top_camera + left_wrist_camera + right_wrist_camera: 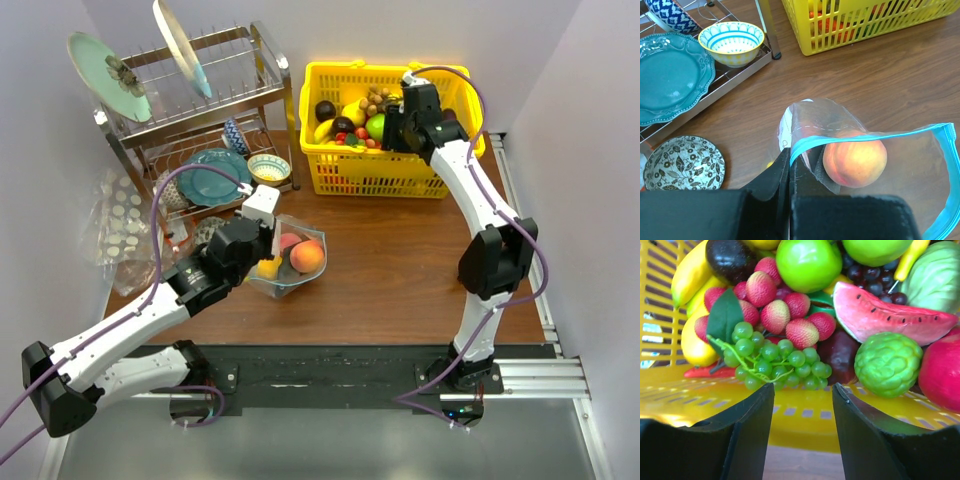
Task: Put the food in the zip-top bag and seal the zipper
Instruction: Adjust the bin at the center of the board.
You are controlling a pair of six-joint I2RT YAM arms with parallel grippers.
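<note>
- My left gripper point(790, 167) is pinched shut on the zipper point(840, 136), holding the bag point(825, 115) open, with a peach point(855, 157) inside at 3 o'clock.
- My right gripper point(803, 425) hangs wide over the basket point(700, 400), grapes point(775, 360) at 11 o'clock. This looks like the fetching step; next, descend and close.
- My fingers hide the bag's bottom.

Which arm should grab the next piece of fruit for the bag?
Right. The right fingers are open at the yellow basket, with green grapes and other food directly ahead. The left fingers are shut on the zipper of the zip-top bag, holding it up.
</note>
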